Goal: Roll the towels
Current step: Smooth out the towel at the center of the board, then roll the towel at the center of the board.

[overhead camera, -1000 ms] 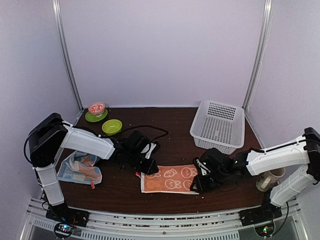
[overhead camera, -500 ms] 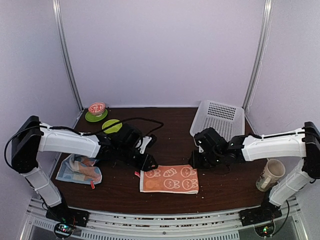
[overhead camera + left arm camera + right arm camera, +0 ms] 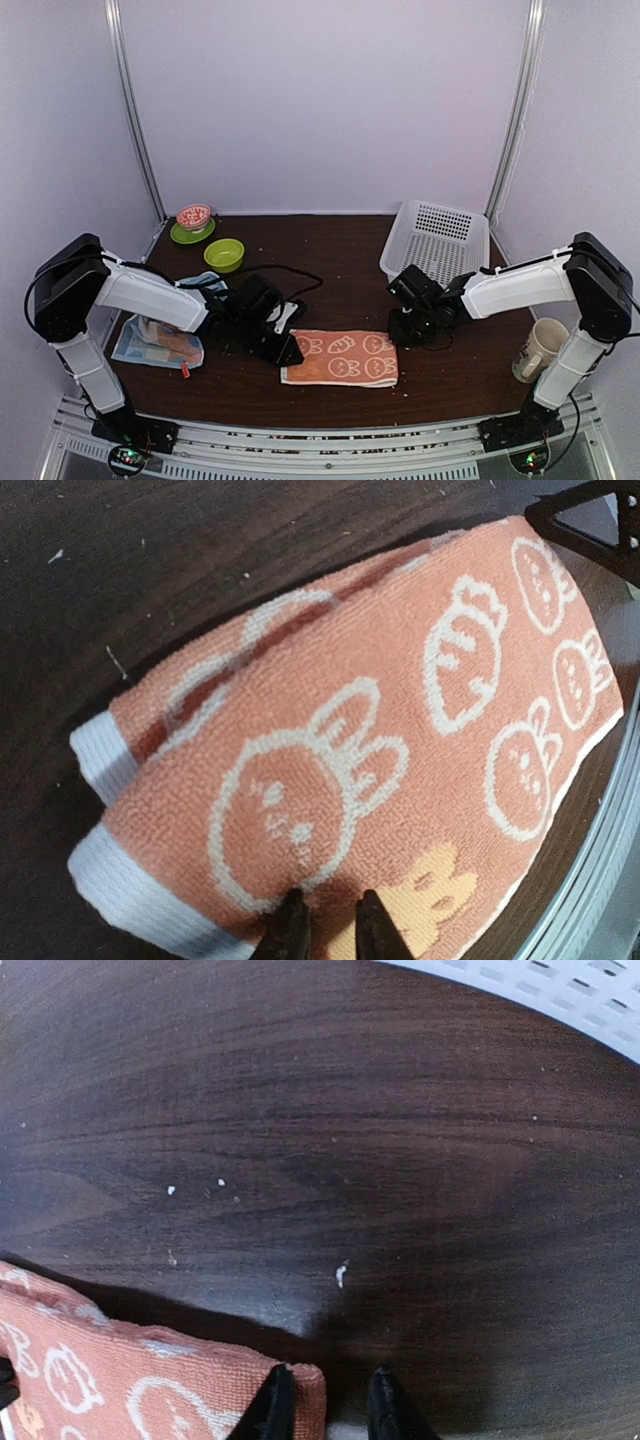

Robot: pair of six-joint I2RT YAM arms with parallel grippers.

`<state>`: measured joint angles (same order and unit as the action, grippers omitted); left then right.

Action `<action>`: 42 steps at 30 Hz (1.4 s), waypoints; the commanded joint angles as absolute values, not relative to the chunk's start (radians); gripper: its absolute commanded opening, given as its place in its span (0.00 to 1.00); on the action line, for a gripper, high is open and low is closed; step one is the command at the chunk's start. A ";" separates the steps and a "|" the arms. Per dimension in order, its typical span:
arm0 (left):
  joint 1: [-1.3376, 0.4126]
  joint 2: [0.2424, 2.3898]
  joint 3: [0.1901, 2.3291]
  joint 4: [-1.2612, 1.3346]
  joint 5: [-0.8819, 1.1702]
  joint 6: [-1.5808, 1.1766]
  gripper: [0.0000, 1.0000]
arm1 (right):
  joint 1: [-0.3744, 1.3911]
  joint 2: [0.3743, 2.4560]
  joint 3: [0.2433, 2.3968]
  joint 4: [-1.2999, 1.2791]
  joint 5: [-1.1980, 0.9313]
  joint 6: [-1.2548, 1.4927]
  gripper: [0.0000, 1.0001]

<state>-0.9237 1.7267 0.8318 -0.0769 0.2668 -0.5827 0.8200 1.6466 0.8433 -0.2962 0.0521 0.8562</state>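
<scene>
Orange towel (image 3: 340, 357) — nubby terry, white bunny-and-carrot print, flat rectangle

a white perforated basket (image 3: 436, 250) is set at the back right of the dark wooden counter (image 3: 340, 270). at the back left, a green bowl (image 3: 224, 254) is placed near a green plate (image 3: 186, 236) on which a small red-patterned bowl (image 3: 194, 215) is carried. a pale mug (image 3: 540, 349) is seen at the far right.

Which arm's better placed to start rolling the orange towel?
Probably left. The left claw sits over the orange towel near its short left end. The right claw only meets the far right corner, mostly above bare table.
</scene>
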 commanded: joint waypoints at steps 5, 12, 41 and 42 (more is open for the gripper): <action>-0.925 1.612 0.861 -0.183 0.238 -0.569 0.42 | 0.852 1.388 0.858 -0.395 0.062 0.777 0.42; -0.925 1.529 0.951 -0.205 0.252 -0.556 0.46 | 0.888 1.232 0.649 -0.257 -0.061 0.963 0.43; -0.933 1.777 0.982 -0.111 0.240 -0.552 0.05 | 0.920 1.360 0.612 -0.297 -0.055 0.935 0.00; -0.939 1.783 0.981 -0.098 0.255 -0.564 0.03 | 0.918 1.354 0.643 -0.361 -0.023 0.897 0.00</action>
